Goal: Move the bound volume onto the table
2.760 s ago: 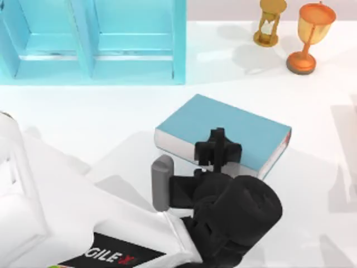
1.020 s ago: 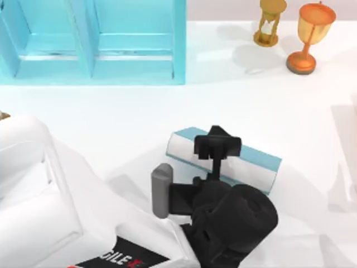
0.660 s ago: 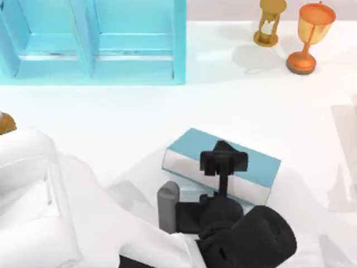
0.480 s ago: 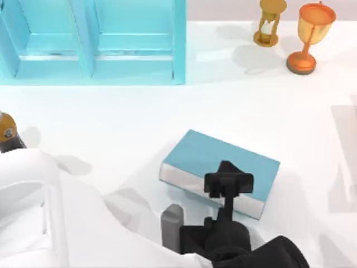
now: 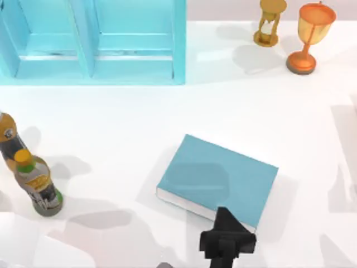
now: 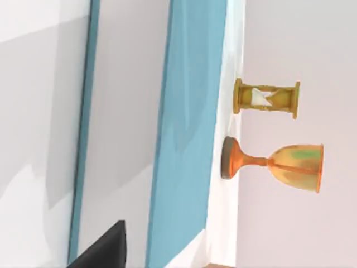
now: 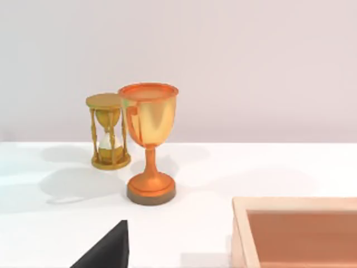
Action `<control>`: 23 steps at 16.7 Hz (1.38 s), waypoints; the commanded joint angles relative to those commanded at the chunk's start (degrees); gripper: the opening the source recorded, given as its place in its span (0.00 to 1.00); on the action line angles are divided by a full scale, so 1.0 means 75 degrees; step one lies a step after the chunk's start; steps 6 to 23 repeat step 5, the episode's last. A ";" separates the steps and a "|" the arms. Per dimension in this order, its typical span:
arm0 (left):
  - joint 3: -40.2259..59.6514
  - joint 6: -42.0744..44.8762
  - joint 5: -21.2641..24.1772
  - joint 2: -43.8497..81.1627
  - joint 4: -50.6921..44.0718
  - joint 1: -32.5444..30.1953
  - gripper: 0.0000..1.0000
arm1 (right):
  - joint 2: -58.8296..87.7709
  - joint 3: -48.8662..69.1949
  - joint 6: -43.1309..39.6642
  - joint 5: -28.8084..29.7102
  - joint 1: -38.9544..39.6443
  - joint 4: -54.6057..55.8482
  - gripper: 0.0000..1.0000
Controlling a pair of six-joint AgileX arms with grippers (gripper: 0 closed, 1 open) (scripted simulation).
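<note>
**Book flat on the white table, one gripper at its near edge**

Across the broad plain white table (image 5: 111, 128), largest first: one turquoise shelf unit (image 5: 92, 39) at the far left, then one thick light-blue hardcover bound volume (image 5: 220, 176) lying flat near the middle, cover up, white page edges along its near side. Two bottles (image 5: 36, 184) stand at the left edge; one orange goblet (image 5: 309, 36) and one golden hourglass (image 5: 269, 21) stand far right. Just at the book's near edge, the left gripper (image 5: 227, 241) sits apart from it; whether it is released or clenched, I cannot tell.
</note>
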 joint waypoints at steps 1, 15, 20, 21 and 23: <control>0.0027 -0.0309 -0.0092 -0.0045 -0.0332 -0.0147 1.00 | 0.0000 0.0000 0.0000 0.0000 0.0000 0.0000 1.00; 0.0069 -0.0818 -0.0245 -0.0124 -0.0859 -0.0396 1.00 | 0.0000 0.0000 0.0000 0.0000 0.0000 0.0000 1.00; 0.0069 -0.0818 -0.0245 -0.0124 -0.0859 -0.0396 1.00 | 0.0000 0.0000 0.0000 0.0000 0.0000 0.0000 1.00; 0.0069 -0.0818 -0.0245 -0.0124 -0.0859 -0.0396 1.00 | 0.0000 0.0000 0.0000 0.0000 0.0000 0.0000 1.00; 0.0069 -0.0818 -0.0245 -0.0124 -0.0859 -0.0396 1.00 | 0.0000 0.0000 0.0000 0.0000 0.0000 0.0000 1.00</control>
